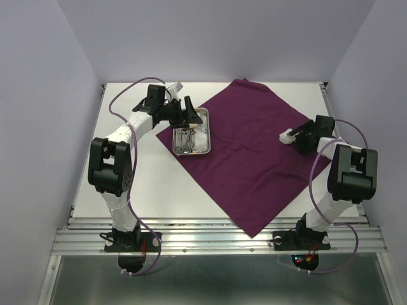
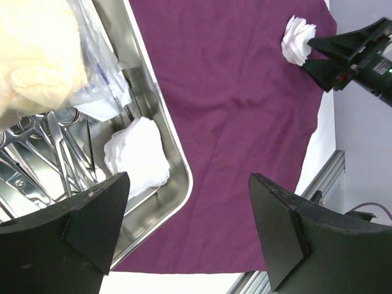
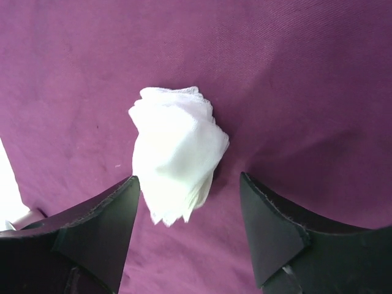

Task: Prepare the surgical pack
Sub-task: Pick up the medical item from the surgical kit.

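**Task items.** The purple cloth (image 1: pixel 254 146) is spread flat on the white worktop (image 1: pixel 159 184), turned like a diamond. The steel tray (image 1: pixel 208 133) sits on the cloth's left corner. The tray holds scissors and forceps (image 2: pixel 43 153) lying side by side, a folded gauze pad (image 2: pixel 138 153) against the wall nearest the cloth's centre, and a clear packet (image 2: pixel 92 61). The packet has pale cream contents, which are too close to the lens to identify. The items appear to be gathered in the tray so that the cloth can later be wrapped round them.

**Stray item.** One loose gauze pad (image 3: pixel 177 153) lies crumpled on the cloth well to the right of the tray, so the pack is judged incomplete.

**Right gripper** (image 3: pixel 187 184). It is well right of the tray and low over the cloth. Its fingers are spread and straddle the loose pad. The left finger is just beside the pad and the right finger is apart from it, so nothing is pinched yet. The position suits a pickup.

**Left gripper** (image 1: pixel 189 109). It hangs above the tray's far end with its fingers spread wide, holding nothing.

**Obstructions.** Only bare cloth lies between the loose pad and the tray. The left gripper over the tray could crowd a delivery. The tray's free floor space is small, beside the pad already in it. A low pinch risks catching the cloth along with the gauze.
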### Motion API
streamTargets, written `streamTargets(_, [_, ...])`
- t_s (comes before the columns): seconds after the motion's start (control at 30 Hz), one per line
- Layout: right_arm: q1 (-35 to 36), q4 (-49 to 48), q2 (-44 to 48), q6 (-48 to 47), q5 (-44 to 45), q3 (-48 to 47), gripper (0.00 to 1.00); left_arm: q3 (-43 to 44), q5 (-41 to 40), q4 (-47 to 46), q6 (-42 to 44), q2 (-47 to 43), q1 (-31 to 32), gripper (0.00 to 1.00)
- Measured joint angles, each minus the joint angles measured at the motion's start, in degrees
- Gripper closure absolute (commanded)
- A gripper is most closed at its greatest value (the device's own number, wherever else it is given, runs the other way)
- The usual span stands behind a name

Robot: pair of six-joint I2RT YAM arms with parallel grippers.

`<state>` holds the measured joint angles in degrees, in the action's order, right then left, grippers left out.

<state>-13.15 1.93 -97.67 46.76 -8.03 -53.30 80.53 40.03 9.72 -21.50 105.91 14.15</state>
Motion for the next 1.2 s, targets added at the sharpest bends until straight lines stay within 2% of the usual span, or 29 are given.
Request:
streamTargets(0.37, [-1.09, -11.13, -3.61, 6.45, -3.39, 3.32, 0.43, 1.27, 0.0, 0.59, -0.2, -0.66, 0.0, 0.1])
streamTargets(0.67, [-1.18, -21.4, -4.39, 12.74, -5.88, 8.44, 0.6, 2.01, -0.02, 0.9, -0.5, -0.94, 0.0, 0.1])
streamTargets(0.83, [-1.18, -23.91, -4.46, 14.67, -6.58, 10.27, 0.79, 2.01, -0.02, 1.01, -0.46, -1.42, 0.0, 0.1])
streamTargets(0.9, [-1.18, -24.44, -4.46, 14.95, -6.82, 10.84, 0.84, 2.01, 0.0, 1.01, -0.46, -1.46, 0.0, 0.09])
streamTargets(0.93, [-1.2, -24.68, -4.44, 14.91, -7.06, 10.91, 0.92, 2.01, -0.04, 1.16, -0.39, -1.46, 0.0, 0.04])
streamTargets(1.0, [-1.18, -25.05, -4.44, 14.56, -7.61, 10.91, 0.99, 2.34, -0.68, 1.97, 0.2, -1.46, 0.02, 0.01])
streamTargets(1.2, [-1.18, -25.18, -4.26, 13.4, -10.49, 10.82, 0.99, 3.5, -3.23, 3.41, 2.51, -2.71, 0.42, 0.01])
